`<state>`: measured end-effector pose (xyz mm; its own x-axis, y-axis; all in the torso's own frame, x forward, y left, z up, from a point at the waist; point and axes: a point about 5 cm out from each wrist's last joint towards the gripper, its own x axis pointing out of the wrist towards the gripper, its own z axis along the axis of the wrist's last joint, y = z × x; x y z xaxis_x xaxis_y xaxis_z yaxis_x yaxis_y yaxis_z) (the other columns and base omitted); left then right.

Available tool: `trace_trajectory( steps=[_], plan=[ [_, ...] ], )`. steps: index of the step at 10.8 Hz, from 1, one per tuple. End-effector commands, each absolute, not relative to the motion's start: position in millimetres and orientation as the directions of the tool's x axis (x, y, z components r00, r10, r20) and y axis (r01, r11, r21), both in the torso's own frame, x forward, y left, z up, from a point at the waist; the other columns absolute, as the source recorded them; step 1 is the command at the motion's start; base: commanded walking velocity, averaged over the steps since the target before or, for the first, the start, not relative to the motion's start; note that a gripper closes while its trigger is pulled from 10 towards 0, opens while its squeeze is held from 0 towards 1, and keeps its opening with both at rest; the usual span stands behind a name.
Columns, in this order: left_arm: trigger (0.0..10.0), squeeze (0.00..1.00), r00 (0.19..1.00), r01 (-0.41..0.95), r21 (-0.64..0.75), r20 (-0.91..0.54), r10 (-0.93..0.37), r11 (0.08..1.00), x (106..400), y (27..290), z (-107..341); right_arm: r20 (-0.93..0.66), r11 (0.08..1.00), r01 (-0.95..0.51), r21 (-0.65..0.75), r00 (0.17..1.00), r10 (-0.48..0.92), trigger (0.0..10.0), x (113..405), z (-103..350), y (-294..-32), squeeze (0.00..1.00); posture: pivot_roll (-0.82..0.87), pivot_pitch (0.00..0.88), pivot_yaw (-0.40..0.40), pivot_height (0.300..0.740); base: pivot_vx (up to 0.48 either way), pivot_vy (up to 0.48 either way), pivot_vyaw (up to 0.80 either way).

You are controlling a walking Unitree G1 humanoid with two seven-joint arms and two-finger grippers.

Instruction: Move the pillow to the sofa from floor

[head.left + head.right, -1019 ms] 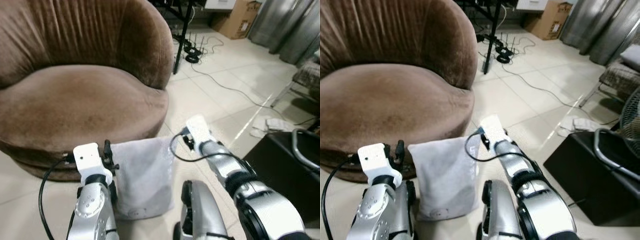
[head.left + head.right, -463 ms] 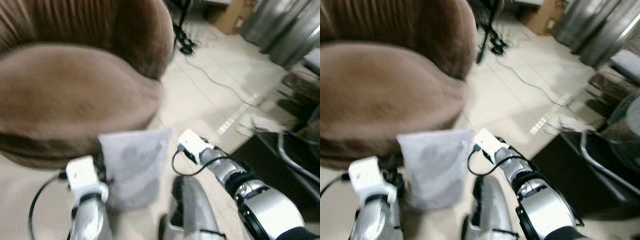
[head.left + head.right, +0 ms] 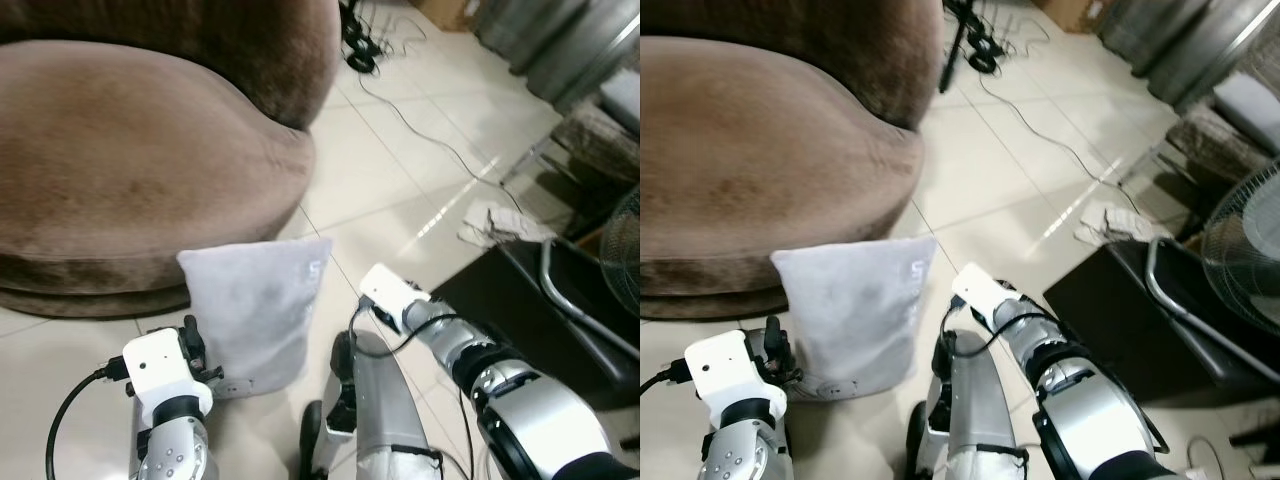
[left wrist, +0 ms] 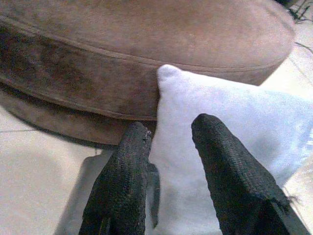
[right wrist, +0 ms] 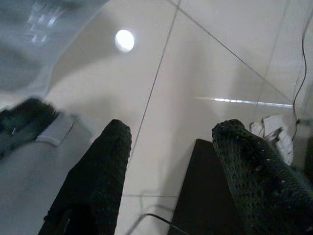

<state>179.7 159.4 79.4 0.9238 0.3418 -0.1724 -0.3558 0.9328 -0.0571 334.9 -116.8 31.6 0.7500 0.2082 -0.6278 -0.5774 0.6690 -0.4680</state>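
Pillow (image 3: 255,305) is seen upright on the floor against the sofa (image 3: 140,150) base, just ahead of the parted, empty left gripper (image 4: 171,161), which should be closed over its edge, while the right gripper (image 5: 171,171) gapes empty.

Glossy cream floor tiles (image 3: 400,190) fill the middle of the frame, with a bright streak of reflected light at centre right. A black cable (image 3: 430,140) trails across them from the top centre toward the right. A crumpled white cloth (image 3: 497,222) lies at right, just above a black box-like piece with a grey metal tube frame (image 3: 570,310) at lower right. Grey curtains (image 3: 560,40) hang in the upper right corner. A fan's wire guard (image 3: 1245,260) shows at the right edge.
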Motion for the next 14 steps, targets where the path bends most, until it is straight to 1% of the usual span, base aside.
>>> trace_trajectory(
  steps=[1,2,3,4,5,6,7,9,10,11,12,13,14],
  plan=[
    [10.0,0.0,0.916,-0.376,-0.201,-0.228,0.331,0.904,180,126,81,-0.623,0.706,-0.541,-0.458,0.761,0.179,10.0,337,33,-126,0.0,0.13,0.222,-0.4,0.485,0.0,0.0,0.0],
    [10.0,0.0,0.916,-0.374,-0.201,-0.23,0.328,0.905,179,126,81,-0.608,0.714,-0.526,-0.463,0.774,0.176,10.0,339,36,-129,0.0,0.12,0.217,-0.396,0.485,0.0,0.0,0.0],
    [10.0,0.0,0.92,-0.366,-0.201,-0.228,0.32,0.909,181,127,81,-0.588,0.732,-0.475,-0.488,0.799,0.127,10.0,340,37,-142,0.0,0.12,0.214,-0.391,0.485,0.0,0.0,0.0],
    [10.0,0.0,0.923,-0.36,-0.199,-0.22,0.316,0.912,183,128,83,-0.582,0.785,-0.422,-0.454,0.807,0.098,10.0,340,37,-147,0.0,0.12,0.214,-0.391,0.485,0.0,0.0,0.0],
    [10.0,0.0,0.926,-0.349,-0.193,-0.219,0.306,0.917,185,128,82,-0.569,0.824,-0.404,-0.397,0.813,0.125,10.0,342,40,-144,0.0,0.12,0.197,-0.367,0.485,0.0,0.0,0.0],
    [10.0,0.0,0.927,-0.349,-0.193,-0.218,0.306,0.917,186,129,82,-0.557,0.852,-0.373,-0.368,0.822,0.12,10.0,344,42,-146,0.0,0.12,0.197,-0.367,0.485,0.0,0.0,0.0],
    [10.0,0.0,0.932,-0.34,-0.188,-0.202,0.303,0.922,189,131,85,-0.559,0.881,-0.32,-0.35,0.826,0.078,10.0,343,41,-157,0.0,0.12,0.191,-0.361,0.485,0.0,0.0,0.0],
    [10.0,0.0,0.93,-0.344,-0.182,-0.201,0.307,0.921,190,135,85,-0.567,0.836,-0.319,-0.446,0.824,0.013,10.0,340,39,-174,0.0,0.13,0.179,-0.351,0.485,0.0,0.0,0.0],
    [10.0,0.0,0.932,-0.339,-0.178,-0.199,0.304,0.924,191,135,85,-0.552,0.843,-0.293,-0.451,0.834,-0.006,10.0,344,45,-182,0.0,0.13,0.174,-0.346,0.485,0.0,0.0,0.0],
    [10.0,0.0,0.935,-0.332,-0.176,-0.195,0.298,0.927,193,135,86,-0.54,0.817,-0.271,-0.508,0.84,-0.057,10.0,344,48,-195,0.0,0.13,0.169,-0.34,0.485,0.0,0.0,0.0],
    [10.0,0.0,0.935,-0.331,-0.176,-0.193,0.297,0.927,195,136,86,-0.534,0.805,-0.259,-0.533,0.842,-0.083,10.0,344,50,-202,0.0,0.13,0.165,-0.337,0.485,0.0,0.0,0.0],
    [10.0,0.0,0.935,-0.331,-0.179,-0.192,0.297,0.926,196,136,86,-0.533,0.785,-0.279,-0.554,0.843,-0.076,10.0,345,51,-204,0.0,0.13,0.163,-0.334,0.485,0.0,0.0,0.0],
    [10.0,0.0,0.936,-0.327,-0.177,-0.195,0.292,0.928,196,135,85,-0.534,0.771,-0.302,-0.56,0.843,-0.058,10.0,345,50,-197,0.0,0.13,0.159,-0.333,0.485,0.0,0.0,0.0]
  ],
)
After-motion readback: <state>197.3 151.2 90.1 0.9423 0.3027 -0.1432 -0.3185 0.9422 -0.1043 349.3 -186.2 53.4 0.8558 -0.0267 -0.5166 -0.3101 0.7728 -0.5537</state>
